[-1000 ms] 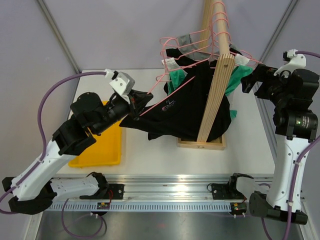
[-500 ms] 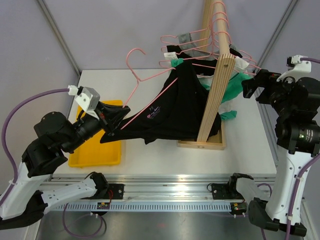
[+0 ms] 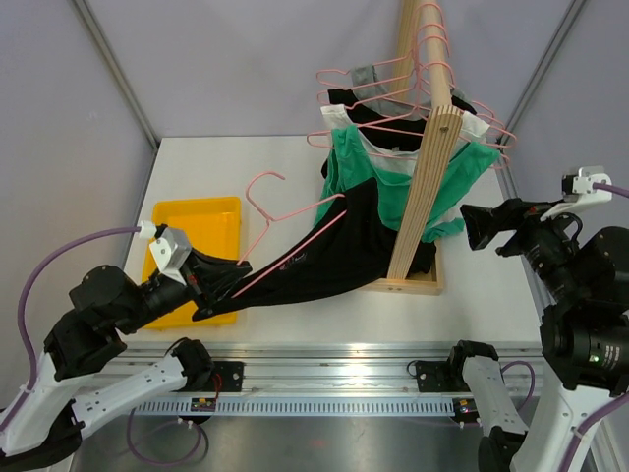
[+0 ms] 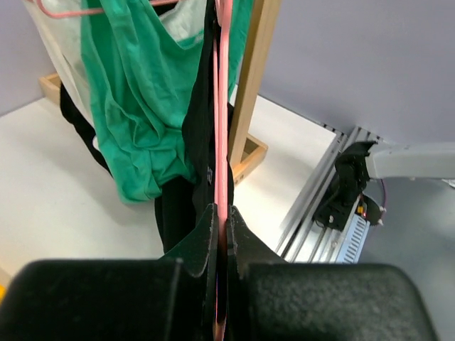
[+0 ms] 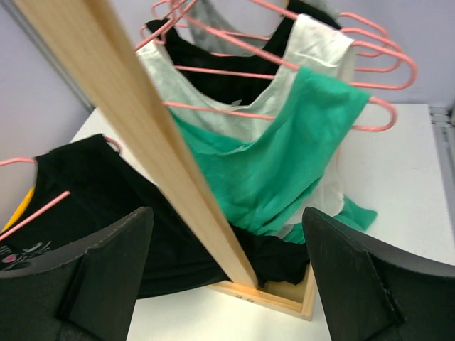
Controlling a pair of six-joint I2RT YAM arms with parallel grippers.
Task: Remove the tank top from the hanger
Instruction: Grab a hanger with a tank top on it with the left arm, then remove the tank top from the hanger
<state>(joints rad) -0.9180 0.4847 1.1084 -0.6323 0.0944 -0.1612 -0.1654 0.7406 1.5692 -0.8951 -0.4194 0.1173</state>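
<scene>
Black tank top, light, limp and stretchy, strung on pink hanger between wooden rack foot and closed left gripper pinching that hanger; right gripper gaping, empty; loose hem judged the best hold.

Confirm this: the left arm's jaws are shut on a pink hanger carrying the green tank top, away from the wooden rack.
Wrong top. The pink hanger in the left arm's jaws carries the black tank top; the green tank top hangs on the wooden rack, as the top external view shows. The rest stands: jaws shut, hanger away from the rack.
</scene>
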